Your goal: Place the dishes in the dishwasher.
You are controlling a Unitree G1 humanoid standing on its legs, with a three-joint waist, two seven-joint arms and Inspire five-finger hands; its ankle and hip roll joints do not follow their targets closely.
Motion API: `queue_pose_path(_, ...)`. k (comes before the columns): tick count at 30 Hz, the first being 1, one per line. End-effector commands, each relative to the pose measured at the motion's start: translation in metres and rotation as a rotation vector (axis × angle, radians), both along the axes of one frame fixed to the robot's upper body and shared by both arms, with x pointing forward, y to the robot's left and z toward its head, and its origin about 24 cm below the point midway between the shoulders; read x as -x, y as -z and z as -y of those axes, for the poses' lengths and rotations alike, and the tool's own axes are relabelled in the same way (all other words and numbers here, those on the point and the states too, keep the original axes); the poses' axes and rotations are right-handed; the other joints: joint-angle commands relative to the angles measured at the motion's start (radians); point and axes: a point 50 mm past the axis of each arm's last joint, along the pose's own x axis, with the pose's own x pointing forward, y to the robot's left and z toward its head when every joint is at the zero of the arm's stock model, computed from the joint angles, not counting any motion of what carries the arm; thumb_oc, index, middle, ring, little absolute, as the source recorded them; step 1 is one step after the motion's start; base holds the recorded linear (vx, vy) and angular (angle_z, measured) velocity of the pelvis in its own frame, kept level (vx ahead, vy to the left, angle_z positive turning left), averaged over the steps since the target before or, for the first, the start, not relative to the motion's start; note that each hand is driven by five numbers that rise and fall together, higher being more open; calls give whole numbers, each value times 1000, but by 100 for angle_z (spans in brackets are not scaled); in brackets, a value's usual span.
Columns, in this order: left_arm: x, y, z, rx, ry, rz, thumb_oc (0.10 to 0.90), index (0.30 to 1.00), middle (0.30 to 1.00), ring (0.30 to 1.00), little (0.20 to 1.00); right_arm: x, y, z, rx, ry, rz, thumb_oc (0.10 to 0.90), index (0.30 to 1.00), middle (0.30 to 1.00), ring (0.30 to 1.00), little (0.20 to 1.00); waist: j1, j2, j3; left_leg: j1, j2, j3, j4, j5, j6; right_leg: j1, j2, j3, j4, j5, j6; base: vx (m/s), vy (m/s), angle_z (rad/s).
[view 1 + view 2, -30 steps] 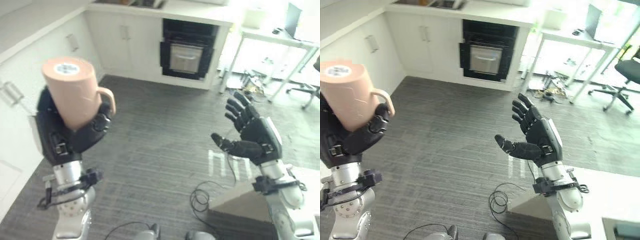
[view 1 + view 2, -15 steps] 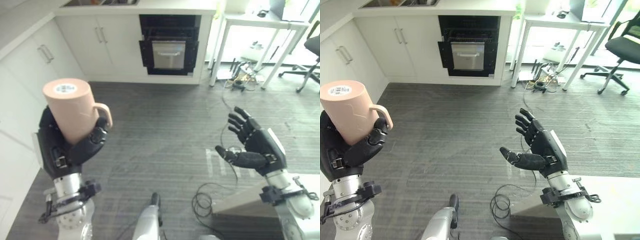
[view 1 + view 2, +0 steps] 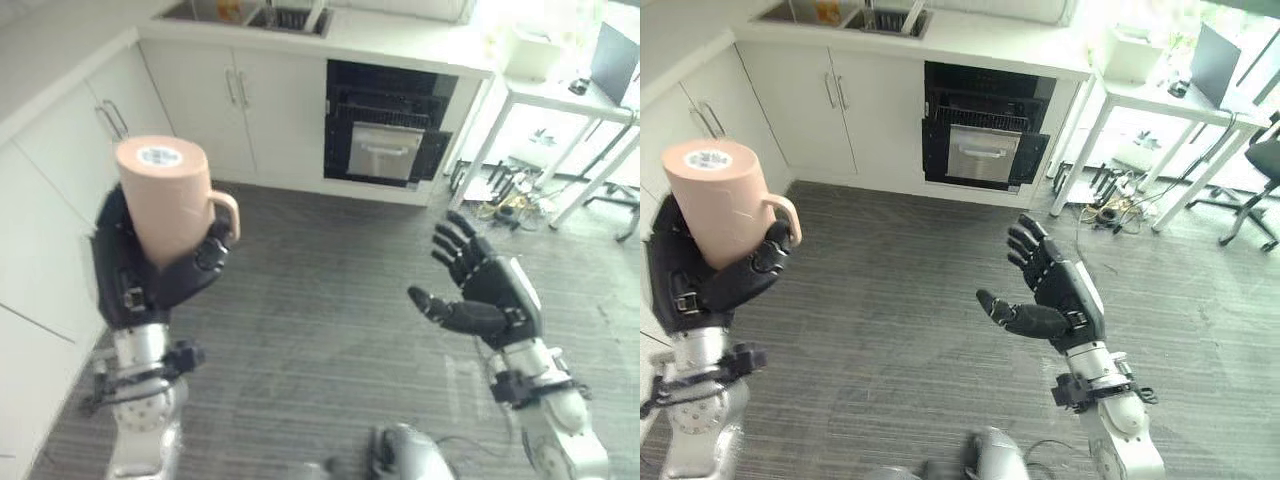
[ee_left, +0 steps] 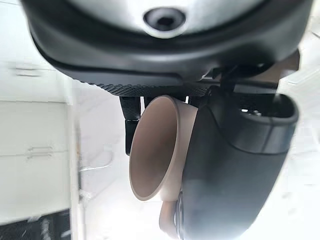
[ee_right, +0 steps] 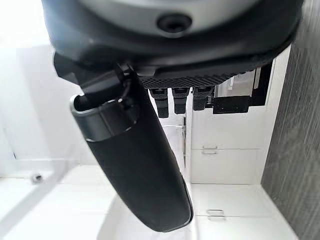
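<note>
A peach-pink mug (image 3: 167,199) is held upside down at the left, base up with a round sticker on it, handle pointing right. My left hand (image 3: 140,280) is shut on it, fingers and thumb curled round its lower body; the left wrist view shows the mug's open mouth (image 4: 155,147) beside the thumb. My right hand (image 3: 480,295) hovers open at the right, palm turned inward, fingers spread, holding nothing. A dark built-in appliance (image 3: 385,135) with its door slightly tilted out sits in the far cabinet run.
White cabinets (image 3: 55,180) line the left side close to my left arm, and continue along the back under a counter with a sink (image 3: 250,15). A white desk (image 3: 560,110) and office chair (image 3: 1255,170) stand at the far right. Grey carpet floor (image 3: 320,300) lies between.
The whole picture has shifted, so the camera moved; the cabinets and appliance now look nearer. The mug stays in my left hand and the right hand stays open, held lower.
</note>
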Motion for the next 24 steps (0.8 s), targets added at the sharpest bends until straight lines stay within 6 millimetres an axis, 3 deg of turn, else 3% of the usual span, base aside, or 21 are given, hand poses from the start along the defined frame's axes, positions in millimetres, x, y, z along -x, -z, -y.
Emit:
queue_pose_path(1, 13, -41, 27, -141, 96, 221, 400, 300, 300, 300, 300, 5, -58, 9, -18, 0, 320, 800, 900, 900, 900, 900, -53, 85, -44, 76, 7, -134, -154, 100, -69, 55, 38, 22, -33, 83, 61, 535, -304, 17)
queue_pose_path(5, 19, -42, 32, -191, 81, 246, 400, 300, 300, 300, 300, 5, -64, 4, -4, -5, 348, 800, 900, 900, 900, 900, -47, 69, -69, 132, -6, -135, -154, 29, -66, 98, 29, -10, -33, 115, 66, 390, -236, 27)
queue_pose_path(8, 18, -42, 30, -170, 67, 247, 400, 300, 300, 300, 300, 1, -68, 4, 5, -14, 357, 800, 900, 900, 900, 900, -53, 74, -113, 196, 8, -128, -154, -7, -82, 133, 51, -22, -33, 122, 38, 397, -204, 5)
queue_pose_path(9, 19, -43, 30, -171, 63, 252, 400, 300, 300, 300, 300, 2, -69, 5, 10, -15, 362, 800, 900, 900, 900, 900, -54, 82, -125, 213, 25, -119, -154, 28, -95, 142, 62, -30, -33, 106, 24, 366, -181, -57)
queue_pose_path(12, 18, -39, 29, -157, 48, 240, 400, 300, 300, 300, 300, 0, -70, 8, 13, -21, 350, 800, 900, 900, 900, 900, -61, 106, -151, 297, 78, -62, -154, 297, -168, 180, 97, -34, -33, 46, -26, 421, -223, -72)
queue_pose_path(13, 18, -36, 31, -153, 51, 234, 400, 300, 300, 300, 300, 0, -70, 10, 27, -21, 347, 800, 900, 900, 900, 900, -56, 84, -140, 260, 96, -18, -30, 433, -206, 228, 109, 8, -33, 12, -58, 442, -325, -71)
queue_pose_path(15, 20, -31, 35, -164, 84, 215, 400, 300, 300, 300, 300, 3, -66, 14, 48, 5, 338, 800, 900, 900, 900, 900, -34, 43, -107, 44, 85, -7, 273, 471, -204, 296, 116, 82, -33, -19, -95, 362, -311, -44)
queue_pose_path(16, 19, -30, 35, -173, 106, 208, 400, 300, 300, 300, 300, 4, -65, 16, 48, 25, 333, 800, 900, 900, 900, 900, -23, 29, -90, -67, 97, 7, 324, 449, -184, 322, 117, 93, -33, -27, -97, 228, -171, -54)
queue_pose_path(17, 19, -29, 36, -178, 123, 201, 400, 300, 300, 300, 300, 4, -65, 18, 44, 40, 327, 800, 900, 900, 900, 900, -17, 29, -83, -114, 99, 12, 311, 415, -166, 329, 127, 98, -33, -31, -93, 264, -80, -50)
queue_pose_path(18, 19, -27, 35, -177, 131, 192, 400, 300, 300, 300, 300, 3, -64, 19, 40, 39, 320, 800, 900, 900, 900, 900, -13, 40, -78, -135, 101, 25, 204, 395, -152, 338, 149, 112, -33, -45, -85, 381, 9, -43)
queue_pose_path(20, 23, -24, 30, -174, 119, 176, 400, 300, 300, 300, 300, 1, -62, 15, 46, -15, 293, 800, 900, 900, 900, 900, 4, 68, -75, -108, 108, 68, -154, 408, -145, 357, 201, 171, -33, -82, -62, 472, 123, -40)
queue_pose_path(21, 24, -23, 28, -173, 115, 167, 400, 300, 300, 300, 300, 0, -58, 10, 70, -42, 270, 800, 900, 900, 900, 900, 12, 100, -62, -189, 134, 50, -154, 369, -151, 379, 244, 195, -33, -100, -53, 590, 180, -82)
queue_pose_path(22, 25, -21, 28, -172, 119, 153, 400, 300, 300, 300, 300, 1, -56, 6, 97, -46, 250, 800, 900, 900, 900, 900, 31, 129, -61, -285, 148, 1, -154, 366, -174, 407, 287, 226, -33, -117, -54, 616, 137, -118)
queue_pose_path(23, 25, -19, 31, -176, 129, 149, 400, 300, 300, 300, 300, 1, -55, 6, 91, -46, 235, 800, 900, 900, 900, 900, 45, 135, -67, -330, 141, -35, -154, 386, -185, 432, 317, 249, -33, -143, -66, 565, 94, -117)
queue_pose_path(24, 24, -18, 32, -177, 130, 149, 400, 300, 300, 300, 300, 0, -55, 7, 91, -52, 233, 800, 900, 900, 900, 900, 47, 132, -70, -336, 142, -31, -154, 369, -181, 436, 316, 250, -33, -152, -66, 341, 55, -104)
